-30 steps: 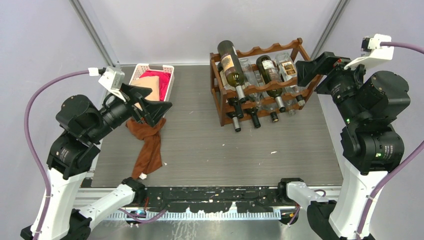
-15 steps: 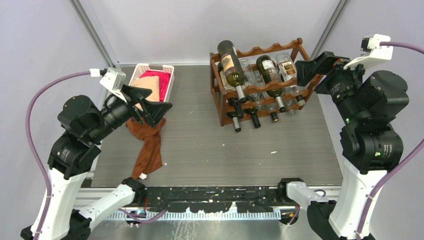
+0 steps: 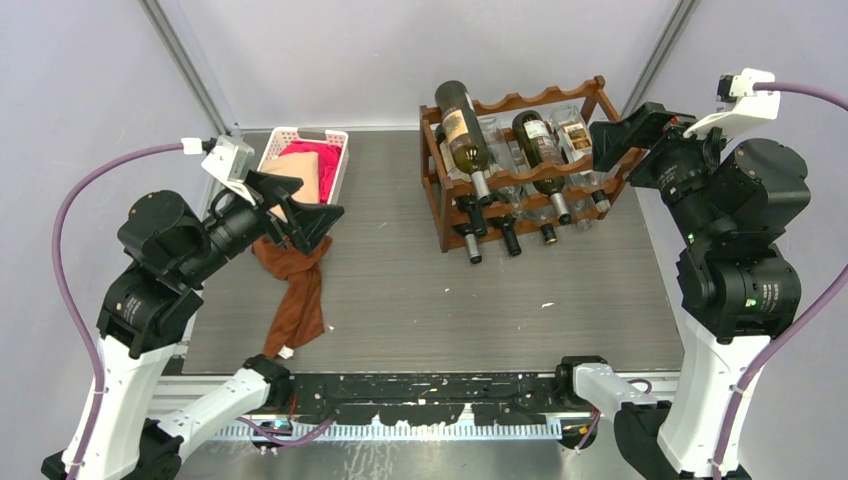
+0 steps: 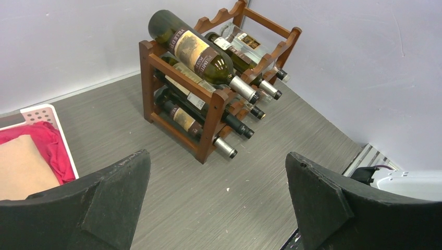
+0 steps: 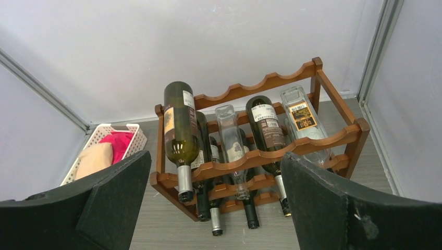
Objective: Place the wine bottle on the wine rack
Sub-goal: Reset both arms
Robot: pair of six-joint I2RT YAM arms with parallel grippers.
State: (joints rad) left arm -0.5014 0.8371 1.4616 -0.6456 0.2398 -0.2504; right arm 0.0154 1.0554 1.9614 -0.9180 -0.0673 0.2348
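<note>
Left arm (image 3: 165, 235) slightly rightward; bottle (image 3: 462, 125) on rack (image 3: 540, 99)

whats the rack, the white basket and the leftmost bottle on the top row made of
wine rack: looks like wood, with a reddish-brown stain and a smooth, slightly satin finish on its carved wavy rails and square posts.
white basket: probably moulded plastic, matte, with even rows of slots.
leftmost top bottle: dark green glass, glossy, with a paper label and a silvery, foil-like neck.

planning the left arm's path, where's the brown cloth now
In the top view the brown cloth lies on the left side of the table, in front of the white basket, its far end hidden by the left gripper.
</note>
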